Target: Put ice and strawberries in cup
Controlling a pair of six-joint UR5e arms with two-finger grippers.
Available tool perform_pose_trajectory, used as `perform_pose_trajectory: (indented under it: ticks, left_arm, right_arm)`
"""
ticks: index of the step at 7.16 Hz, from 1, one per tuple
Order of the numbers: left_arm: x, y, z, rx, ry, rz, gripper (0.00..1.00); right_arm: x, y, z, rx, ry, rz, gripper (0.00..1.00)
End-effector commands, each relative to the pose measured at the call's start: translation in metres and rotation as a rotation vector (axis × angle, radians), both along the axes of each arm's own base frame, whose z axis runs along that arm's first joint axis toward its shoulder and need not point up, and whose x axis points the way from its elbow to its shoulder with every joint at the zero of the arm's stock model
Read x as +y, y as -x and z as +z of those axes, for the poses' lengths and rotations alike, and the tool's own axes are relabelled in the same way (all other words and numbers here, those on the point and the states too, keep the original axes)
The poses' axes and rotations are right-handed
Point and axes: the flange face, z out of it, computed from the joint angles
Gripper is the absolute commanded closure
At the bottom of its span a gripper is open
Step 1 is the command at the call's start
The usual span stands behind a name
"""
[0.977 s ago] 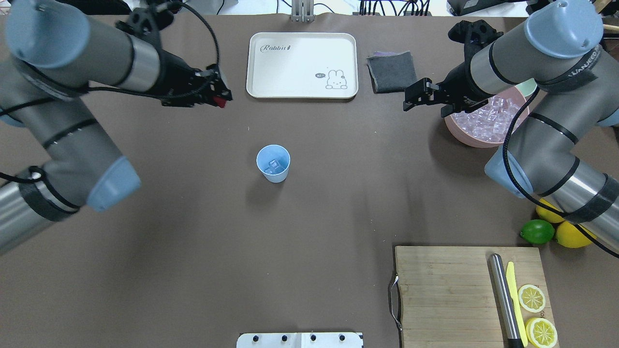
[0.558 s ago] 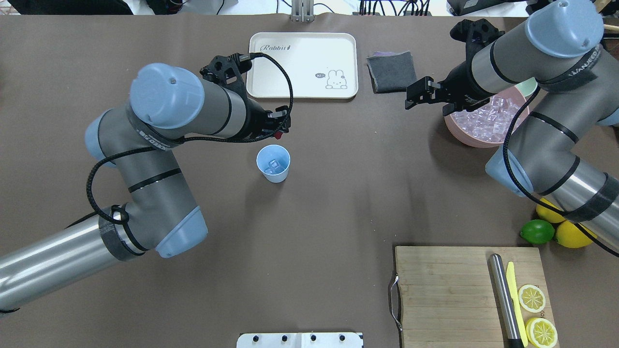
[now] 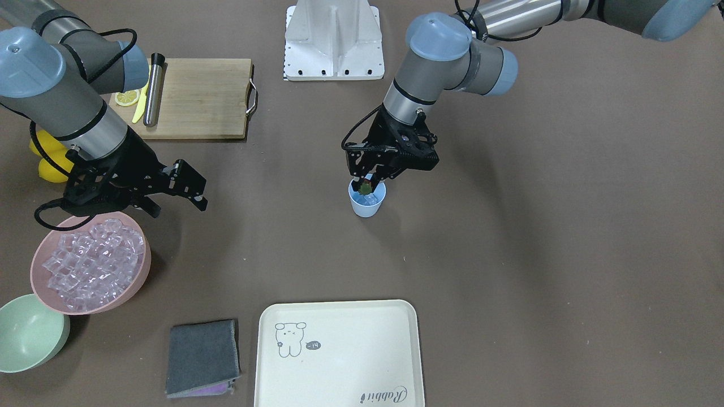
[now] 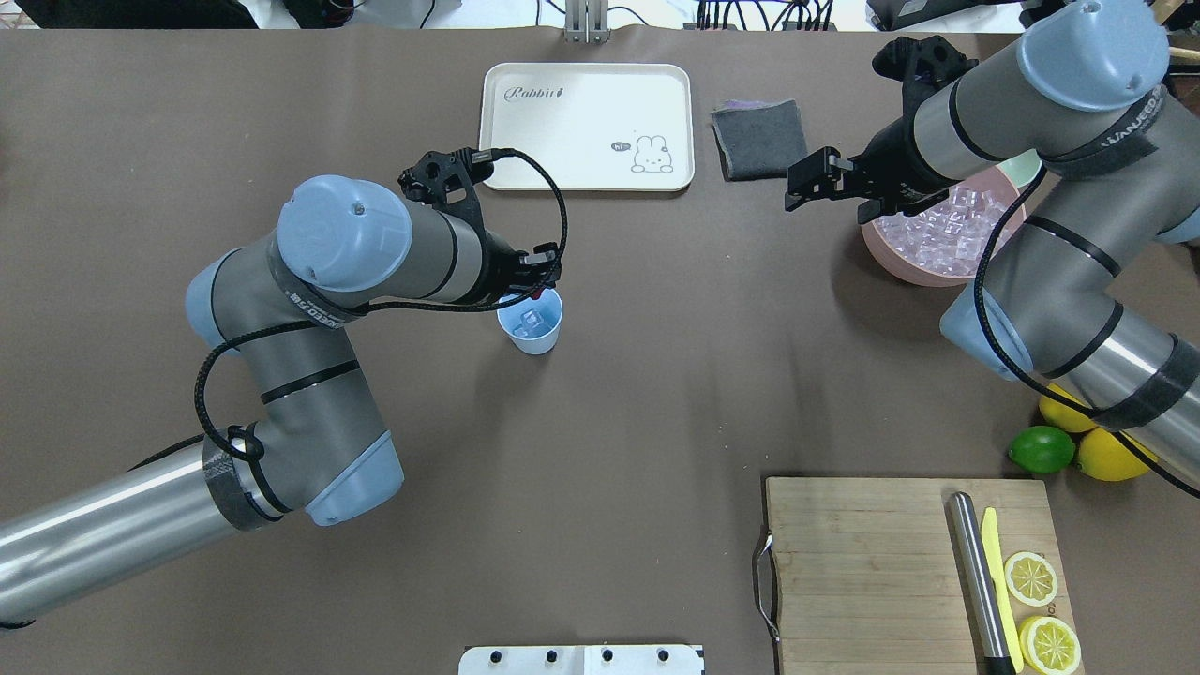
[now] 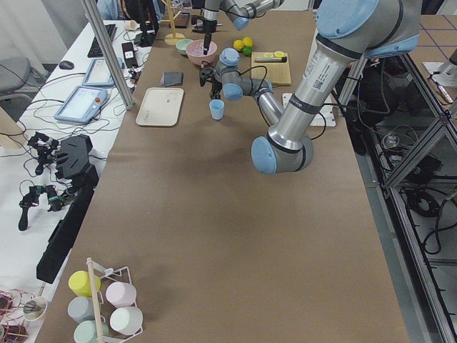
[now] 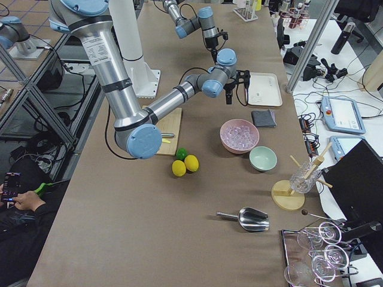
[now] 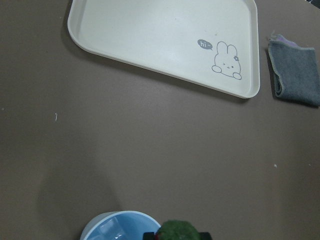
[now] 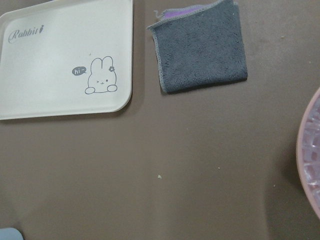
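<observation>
Closest to the robot, on its right, a wooden cutting board (image 4: 872,562) lies at the tabletop's (image 4: 656,394) edge, carrying lemon halves (image 4: 1031,578) and a yellow knife (image 4: 998,581). Farther out, mid-tabletop, the pale-blue cup (image 4: 536,336) stands upright, mouth up, with bare brown surface open all around it. A few ice cubes (image 4: 527,321) sit inside. The left tool (image 3: 366,183) hangs just above the cup's mouth, clenched on the strawberry (image 3: 366,187). The strawberry's long axis is tilted, green end toward the tray side, red body toward the robot. Off to the right, the right tool (image 4: 792,192) is spread and holds nothing, beside the pink bowl (image 3: 144,277) heaped with more ice cubes. Farthest out lie the rabbit tray (image 4: 586,127) and a folded grey cloth (image 4: 759,139), both well apart from the cup.
</observation>
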Motion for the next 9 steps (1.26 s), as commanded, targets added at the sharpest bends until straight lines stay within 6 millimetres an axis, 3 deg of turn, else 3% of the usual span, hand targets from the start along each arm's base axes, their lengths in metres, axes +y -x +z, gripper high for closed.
perform_pose_trajectory:
  ticks: [1, 2, 4, 5, 6, 7, 9]
  left_arm:
    - [0.004, -0.003, 0.009, -0.004, 0.004, 0.007, 1.00]
    - [0.007, -0.006, 0.012, -0.012, 0.003, 0.002, 0.02]
    - [0.011, -0.005, 0.008, -0.018, -0.030, -0.034, 0.02]
    - [0.010, 0.016, -0.009, 0.007, -0.046, -0.048, 0.02]
    - [-0.014, 0.049, -0.010, -0.025, -0.057, -0.050, 0.02]
    - [-0.050, 0.095, -0.001, -0.106, -0.176, 0.006, 0.02]
    - [-0.087, 0.219, 0.071, -0.258, -0.415, 0.102, 0.02]
  right_arm:
    - [-0.001, 0.000, 0.002, 0.002, 0.004, 0.003, 0.00]
    - [-0.001, 0.000, 0.002, 0.002, 0.004, 0.003, 0.00]
    - [-0.002, -0.002, 0.002, 0.003, 0.002, 0.003, 0.00]
    - [-0.008, -0.014, 0.001, 0.001, 0.005, 0.009, 0.00]
    - [-0.015, -0.029, 0.005, 0.003, 0.013, 0.022, 0.00]
    - [-0.023, -0.053, 0.017, 0.016, -0.019, -0.008, 0.00]
    - [-0.022, -0.121, 0.086, 0.106, -0.058, -0.072, 0.00]
